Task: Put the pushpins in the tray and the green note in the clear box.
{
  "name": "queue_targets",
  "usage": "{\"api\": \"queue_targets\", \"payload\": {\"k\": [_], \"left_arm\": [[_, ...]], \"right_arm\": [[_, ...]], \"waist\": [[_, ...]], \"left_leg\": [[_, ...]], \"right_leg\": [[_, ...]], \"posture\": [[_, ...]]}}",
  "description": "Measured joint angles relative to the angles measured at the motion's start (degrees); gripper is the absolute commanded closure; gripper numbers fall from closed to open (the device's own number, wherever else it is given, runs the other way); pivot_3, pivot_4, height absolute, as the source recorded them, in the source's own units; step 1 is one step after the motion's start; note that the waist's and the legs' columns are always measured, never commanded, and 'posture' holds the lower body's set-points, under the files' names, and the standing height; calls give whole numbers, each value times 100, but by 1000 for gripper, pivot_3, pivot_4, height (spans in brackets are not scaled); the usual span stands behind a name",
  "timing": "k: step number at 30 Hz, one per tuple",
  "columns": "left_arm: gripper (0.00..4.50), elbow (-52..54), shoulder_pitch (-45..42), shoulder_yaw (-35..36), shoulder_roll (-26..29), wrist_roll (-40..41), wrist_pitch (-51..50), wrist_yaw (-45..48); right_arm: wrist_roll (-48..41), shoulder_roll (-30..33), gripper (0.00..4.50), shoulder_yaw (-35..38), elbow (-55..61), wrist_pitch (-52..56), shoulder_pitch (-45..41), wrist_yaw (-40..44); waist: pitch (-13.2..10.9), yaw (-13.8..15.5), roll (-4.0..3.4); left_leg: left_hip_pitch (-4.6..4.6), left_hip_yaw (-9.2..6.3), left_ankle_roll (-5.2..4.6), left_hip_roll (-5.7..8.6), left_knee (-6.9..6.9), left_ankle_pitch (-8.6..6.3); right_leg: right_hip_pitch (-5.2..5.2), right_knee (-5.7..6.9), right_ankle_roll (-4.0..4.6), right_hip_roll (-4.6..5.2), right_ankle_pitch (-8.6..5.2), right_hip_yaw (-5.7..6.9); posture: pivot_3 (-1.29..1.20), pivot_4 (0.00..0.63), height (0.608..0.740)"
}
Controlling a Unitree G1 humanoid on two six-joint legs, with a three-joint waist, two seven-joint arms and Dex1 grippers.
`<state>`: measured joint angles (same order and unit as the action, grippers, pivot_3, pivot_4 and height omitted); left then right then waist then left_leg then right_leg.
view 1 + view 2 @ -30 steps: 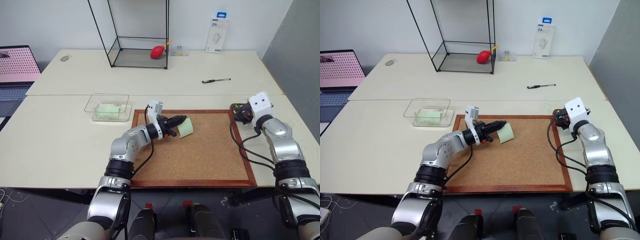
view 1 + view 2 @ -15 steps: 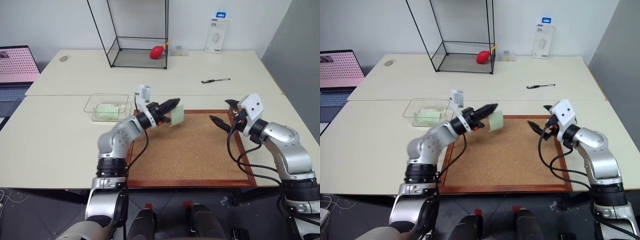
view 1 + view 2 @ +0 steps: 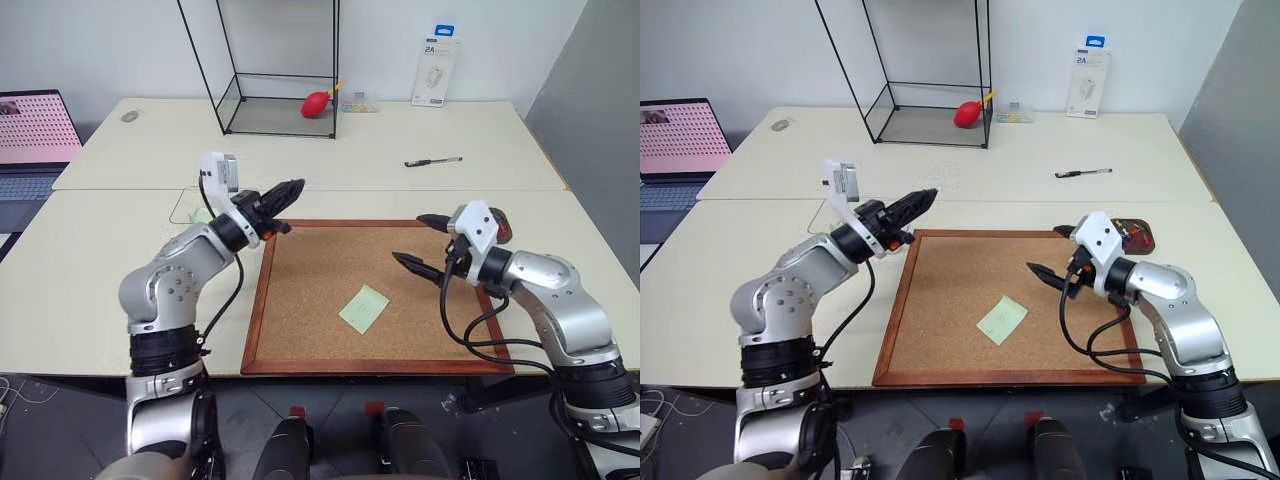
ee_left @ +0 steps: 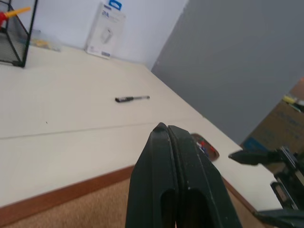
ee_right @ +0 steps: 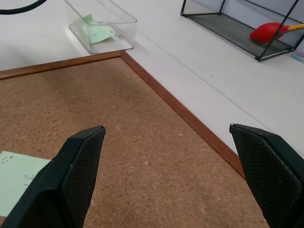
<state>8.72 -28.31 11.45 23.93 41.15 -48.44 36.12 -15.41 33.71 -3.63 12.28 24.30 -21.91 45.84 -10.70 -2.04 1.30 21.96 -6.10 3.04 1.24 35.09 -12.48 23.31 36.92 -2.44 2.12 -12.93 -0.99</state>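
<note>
We see a cream table (image 3: 120, 270) bearing a corkboard (image 3: 320, 290), clear box (image 5: 102, 26), tray (image 3: 1137, 234), pen (image 3: 432, 161), laptop (image 3: 30, 145) and black wire rack.

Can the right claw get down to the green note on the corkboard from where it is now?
Probably yes. The right claw stands open above the corkboard, and the green note lies flat and uncovered nearby, with nothing between them. The left claw is off to the other side.

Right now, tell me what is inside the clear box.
In the clear box lies a pale green note, seen through the transparent walls in the right wrist view. From the head views the left arm covers most of the box, so nothing more can be told.
</note>
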Motion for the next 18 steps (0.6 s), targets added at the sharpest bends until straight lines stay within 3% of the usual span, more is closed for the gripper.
{"api": "queue_targets", "payload": {"k": [3, 12, 18], "left_arm": [[3828, 302, 544, -431, 419, -72, -8, 504], [1858, 699, 929, -995, 1257, -290, 466, 1710], [1858, 911, 1272, -1629, 2254, -1175, 1624, 2746]], "right_arm": [[-59, 258, 0, 17, 143, 117, 29, 172], [-578, 574, 0, 11, 798, 1075, 528, 408], [-648, 198, 0, -250, 913, 1622, 821, 65]], "waist": [[-1, 24, 0], [-2, 34, 2], [-3, 22, 0]], "left_leg": [[2, -5, 0, -1, 1, 0], [4, -6, -2, -4, -2, -1], [4, -2, -2, -10, -3, -1]], "right_leg": [[1, 0, 2, 1, -1, 5], [2, -1, 39, 2, -23, 8], [9, 0, 45, -1, -26, 8]], "posture": [[0, 150, 740], [0, 150, 740], [0, 150, 740]]}}
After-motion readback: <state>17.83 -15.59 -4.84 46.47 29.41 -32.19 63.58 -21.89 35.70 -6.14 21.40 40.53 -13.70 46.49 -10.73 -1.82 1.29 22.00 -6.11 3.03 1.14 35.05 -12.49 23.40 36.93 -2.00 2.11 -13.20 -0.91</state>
